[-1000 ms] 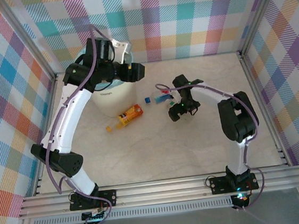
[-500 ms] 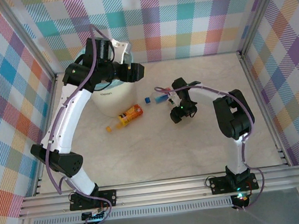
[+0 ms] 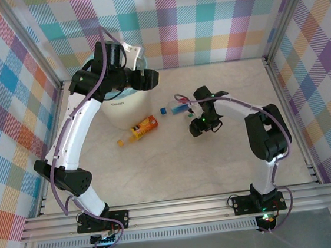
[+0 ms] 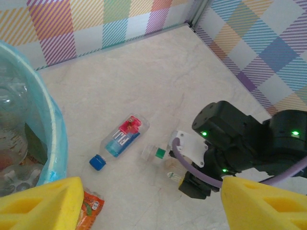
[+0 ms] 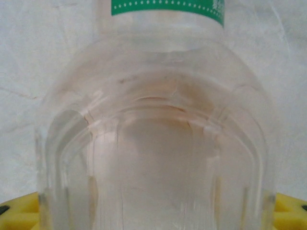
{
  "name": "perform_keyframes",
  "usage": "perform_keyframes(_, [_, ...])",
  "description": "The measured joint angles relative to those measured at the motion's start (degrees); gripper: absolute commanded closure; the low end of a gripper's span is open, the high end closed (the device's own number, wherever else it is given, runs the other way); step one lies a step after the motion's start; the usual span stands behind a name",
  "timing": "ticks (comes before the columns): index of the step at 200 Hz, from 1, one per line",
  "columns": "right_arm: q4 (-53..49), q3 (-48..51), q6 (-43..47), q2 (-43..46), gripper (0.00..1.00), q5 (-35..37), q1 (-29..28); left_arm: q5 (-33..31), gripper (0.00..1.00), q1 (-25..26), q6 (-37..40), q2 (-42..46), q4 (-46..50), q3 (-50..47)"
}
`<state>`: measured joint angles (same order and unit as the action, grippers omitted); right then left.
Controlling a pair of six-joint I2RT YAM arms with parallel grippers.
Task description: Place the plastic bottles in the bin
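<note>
Top view: the left end effector (image 3: 152, 78) hangs above the bin (image 3: 123, 112). The right end effector (image 3: 196, 123) is down at the surface (image 3: 176, 170) near the blue-cap bottle (image 3: 174, 107). An orange bottle (image 3: 144, 126) lies beside the bin.

Left wrist: fingers (image 4: 43, 203) spread apart and empty, probably parked there out of the way. There are crushed bottles (image 4: 12, 139) inside the bin.

Right wrist: a clear bottle (image 5: 153, 143) sits between the pads (image 5: 14, 208), lined up for a grab. Honestly can't tell if it's pinched yet.
</note>
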<state>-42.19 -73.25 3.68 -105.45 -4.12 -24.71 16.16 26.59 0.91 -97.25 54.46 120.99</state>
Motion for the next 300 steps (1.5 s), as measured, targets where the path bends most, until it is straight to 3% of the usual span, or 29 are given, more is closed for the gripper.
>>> perform_keyframes(137, [3.2,5.9,-4.8,12.9,0.42,-6.8,0.0,-0.3,0.24,0.0,-1.1,0.0,-0.8,0.0])
perform_keyframes(300, [10.5,8.1,-8.5,25.9,0.45,-21.8,0.0,4.0,0.24,0.0,-4.7,-0.8,-2.8,0.9])
